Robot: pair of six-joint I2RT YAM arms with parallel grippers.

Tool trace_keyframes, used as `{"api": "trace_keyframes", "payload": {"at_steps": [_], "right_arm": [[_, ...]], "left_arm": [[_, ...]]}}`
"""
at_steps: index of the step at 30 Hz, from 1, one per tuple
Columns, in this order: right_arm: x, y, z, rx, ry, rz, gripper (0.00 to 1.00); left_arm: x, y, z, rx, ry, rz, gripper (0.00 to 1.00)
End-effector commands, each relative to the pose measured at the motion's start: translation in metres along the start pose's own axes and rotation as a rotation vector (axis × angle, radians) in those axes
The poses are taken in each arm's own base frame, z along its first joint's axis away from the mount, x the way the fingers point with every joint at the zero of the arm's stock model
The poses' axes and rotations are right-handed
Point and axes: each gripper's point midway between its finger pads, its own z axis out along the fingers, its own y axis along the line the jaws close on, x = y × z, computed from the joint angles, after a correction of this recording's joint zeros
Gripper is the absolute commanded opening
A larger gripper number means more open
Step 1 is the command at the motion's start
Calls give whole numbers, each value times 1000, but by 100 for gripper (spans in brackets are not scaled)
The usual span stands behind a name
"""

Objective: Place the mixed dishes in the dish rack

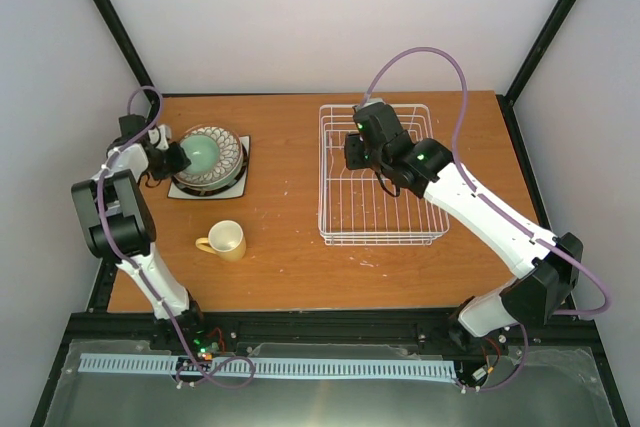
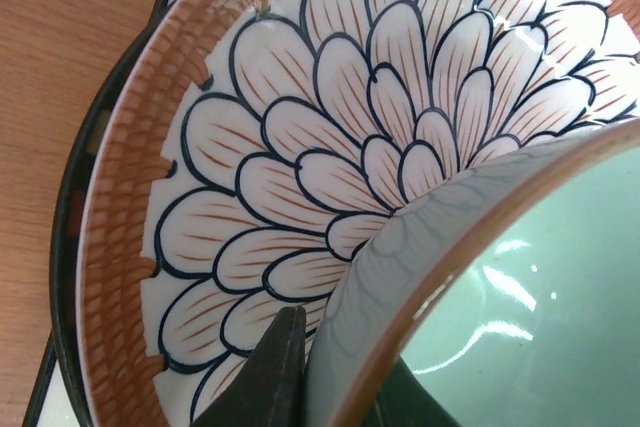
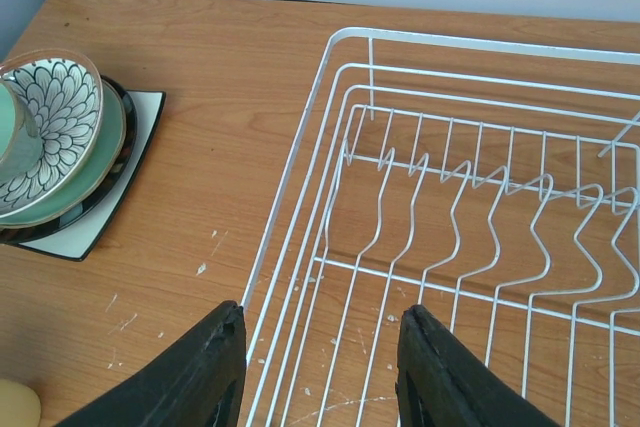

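Pinching mint-green bowl (image 2: 520, 277) with left end effector (image 2: 335, 392)

plate stack (image 1: 229, 153) left, mug (image 1: 226, 240) before it, dish rack (image 1: 370, 213) right

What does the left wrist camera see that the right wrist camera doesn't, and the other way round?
Only the left wrist view shows the left tool pinching the rim of the pale mint-green bowl, one finger outside, one inside. Only the right wrist view shows the dish rack, holding no dishes, the open right tool over its edge, and a sliver of the yellow mug. Both show the bowl, the petal-patterned plate beneath it and the wooden table.
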Motion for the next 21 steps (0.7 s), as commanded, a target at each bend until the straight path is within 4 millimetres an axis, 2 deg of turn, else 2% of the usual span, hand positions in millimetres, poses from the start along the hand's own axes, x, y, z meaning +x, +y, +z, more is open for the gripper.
{"api": "trace_keyframes", "payload": {"at_steps": [1,5,6,8,10,11,12,13,14,16,18,21], "right_arm": [[-1,2,4,-16,-9,-3,43],[-6,5,3,-36,-40,-19,43],[-10,4,2,-38,-54,-26,48],[-19,1,-1,-63,-77,-12,65],[-32,-1,-7,-193,-89,45,74],[-36,0,-11,-311,-90,90,81],[-33,0,-12,-431,-75,141,86],[-32,-2,-14,-562,-69,213,89],[-26,6,-25,-749,-41,269,90],[-19,5,-34,-960,-17,364,87],[-4,12,-40,-1095,28,394,80],[13,21,-62,-1240,57,394,83]], "left_arm": [[-23,-27,-31,63,-79,52,1],[-39,-61,-74,148,-160,113,1],[-41,-73,-87,190,-179,132,0],[-42,-103,-114,308,-212,171,1],[-35,-141,-143,475,-233,225,1],[-24,-164,-160,598,-229,264,1],[-13,-182,-171,684,-221,288,1],[1,-201,-182,773,-203,316,1],[20,-224,-189,861,-169,360,1],[58,-257,-199,1015,-86,411,1],[94,-286,-207,1141,9,439,1],[140,-314,-217,1268,90,503,1]]}}
